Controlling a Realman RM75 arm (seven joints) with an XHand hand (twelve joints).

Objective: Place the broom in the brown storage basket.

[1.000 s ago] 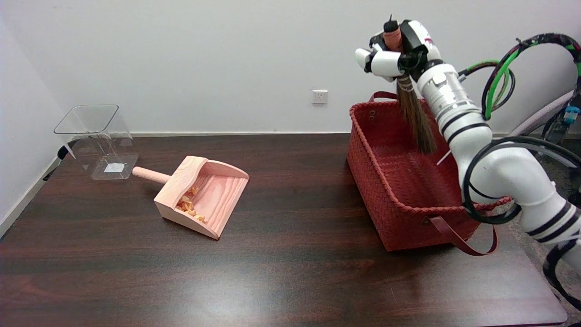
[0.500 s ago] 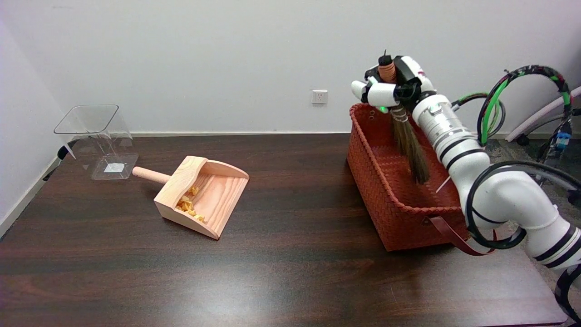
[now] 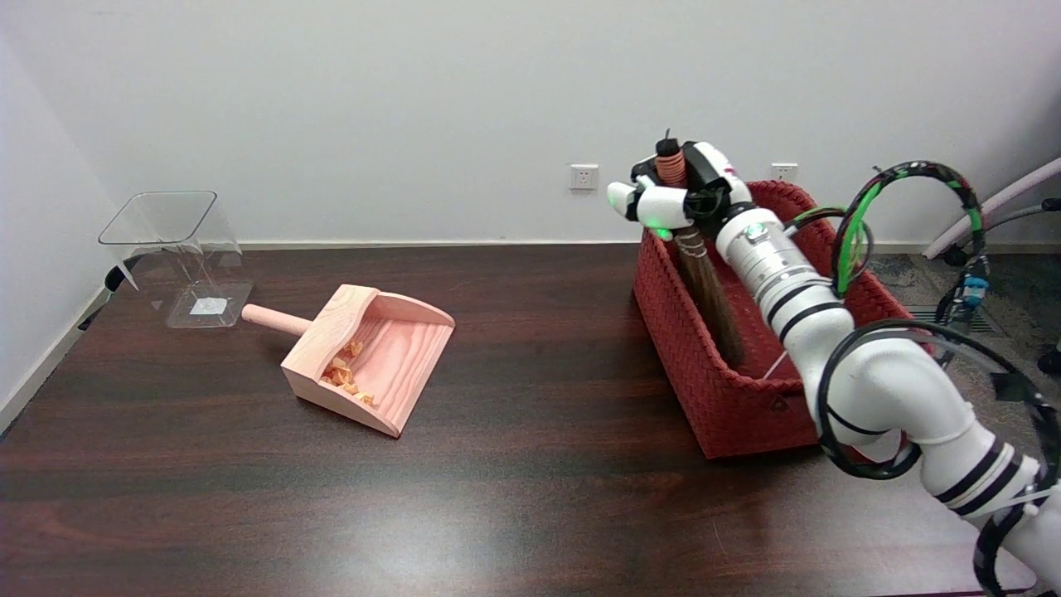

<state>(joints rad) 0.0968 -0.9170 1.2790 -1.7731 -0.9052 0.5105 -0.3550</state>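
My right hand point(image 3: 675, 192) grips the top of a small broom point(image 3: 706, 286), whose orange-wrapped handle end sticks up above the fingers. The brown bristles hang down and slant to the right inside the brown woven storage basket point(image 3: 704, 365), close to its left wall. The bristle tips sit low in the basket, behind its near rim. The hand hovers over the basket's far left corner.
A wooden dustpan point(image 3: 365, 356) holding orange scraps lies left of centre on the dark table point(image 3: 514, 481). A clear plastic bin point(image 3: 178, 257) stands at the far left. My right arm point(image 3: 870, 381) crosses the basket's near right side.
My right hand has come down and to the left with the broom, lowering the bristles deep into the basket. The dustpan and bin have not moved.
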